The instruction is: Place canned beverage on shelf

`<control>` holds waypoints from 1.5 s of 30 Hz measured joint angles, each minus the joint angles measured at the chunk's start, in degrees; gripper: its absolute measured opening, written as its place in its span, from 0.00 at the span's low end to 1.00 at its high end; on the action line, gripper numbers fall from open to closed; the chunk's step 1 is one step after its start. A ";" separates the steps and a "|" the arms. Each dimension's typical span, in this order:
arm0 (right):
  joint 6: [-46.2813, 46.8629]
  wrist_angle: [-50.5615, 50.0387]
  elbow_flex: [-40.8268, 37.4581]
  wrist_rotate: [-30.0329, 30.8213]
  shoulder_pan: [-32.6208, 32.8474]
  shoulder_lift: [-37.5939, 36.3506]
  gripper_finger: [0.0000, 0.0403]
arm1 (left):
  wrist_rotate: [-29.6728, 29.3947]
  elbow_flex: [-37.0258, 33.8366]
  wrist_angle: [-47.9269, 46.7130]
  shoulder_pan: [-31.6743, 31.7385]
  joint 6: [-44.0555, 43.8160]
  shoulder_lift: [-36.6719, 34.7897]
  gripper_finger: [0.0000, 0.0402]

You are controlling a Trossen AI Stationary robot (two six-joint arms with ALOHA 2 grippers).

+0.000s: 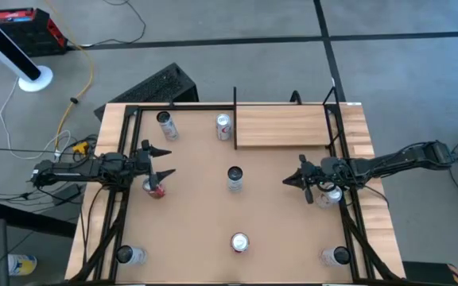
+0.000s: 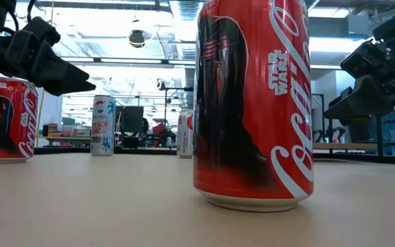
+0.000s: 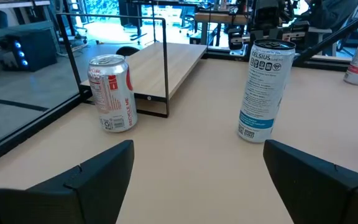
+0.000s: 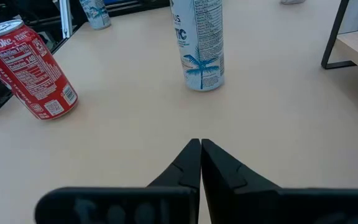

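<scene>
**Both arms low over the worktop, no can in hand**

The left gripper (image 1: pixel 159 161) hovers at the left side, fingers (image 3: pixel 98 177) spread wide and empty, a red can (image 1: pixel 156 187) just beside them. The right gripper (image 1: pixel 294 173) reaches in opposite, fingers (image 4: pixel 219 168) pressed together, holding nothing. Ahead of both stands the tall white can (image 1: pixel 234 178) mid-worktop (image 1: pixel 197 222), clear board all round it. The shelf (image 1: pixel 281 125) sits bare at the far edge, a red-and-white can (image 1: pixel 224 125) just beside its corner.

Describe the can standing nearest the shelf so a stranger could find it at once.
Start at the pale wood shelf along the table's far edge. Just off its left end, beside the thin black upright, stands a silver-topped can with red lettering on white. Unlike the tall Celsius can mid-table, it is shorter and nearly touches the shelf frame.
</scene>
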 joint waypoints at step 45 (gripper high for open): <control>-1.31 6.14 0.75 0.63 0.00 0.02 0.09 | -0.42 0.00 0.11 0.01 -22.34 0.01 0.85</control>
